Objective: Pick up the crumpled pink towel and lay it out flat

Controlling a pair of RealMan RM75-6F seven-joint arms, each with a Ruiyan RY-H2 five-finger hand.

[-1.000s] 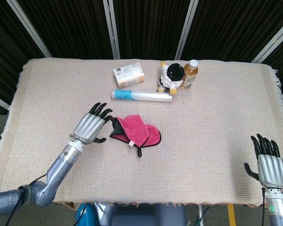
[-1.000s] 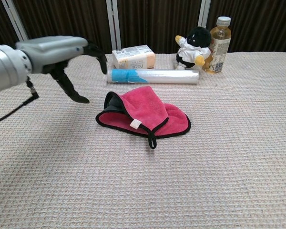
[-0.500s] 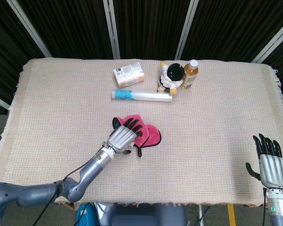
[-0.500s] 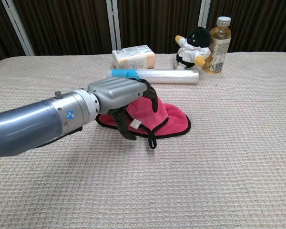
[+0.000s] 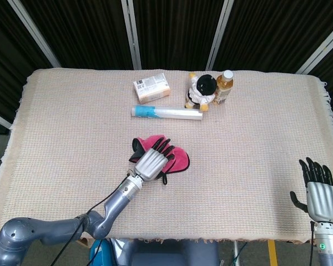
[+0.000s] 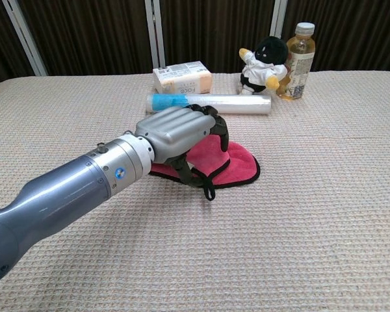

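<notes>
The crumpled pink towel (image 5: 181, 159) with black edging lies folded in the middle of the table, its black loop (image 6: 208, 193) pointing toward the front. My left hand (image 5: 151, 162) covers the towel's left half from above. In the chest view this left hand (image 6: 182, 133) has its fingers bent down onto the pink towel (image 6: 237, 162) and its thumb low at the near fold, with a gap between them. The towel lies on the cloth, not lifted. My right hand (image 5: 321, 191) hovers with spread fingers at the table's near right edge, holding nothing.
Behind the towel lies a clear plastic roll (image 5: 166, 113) with a blue end. A small cardboard box (image 5: 151, 88), a plush penguin (image 5: 201, 90) and a tea bottle (image 5: 224, 87) stand at the back. A beige woven cloth (image 5: 72, 127) covers the table.
My left hand swung in from the left of the towel, came over it, and has now slid further right with its fingers bent down onto the towel. The right hand stayed almost still.
</notes>
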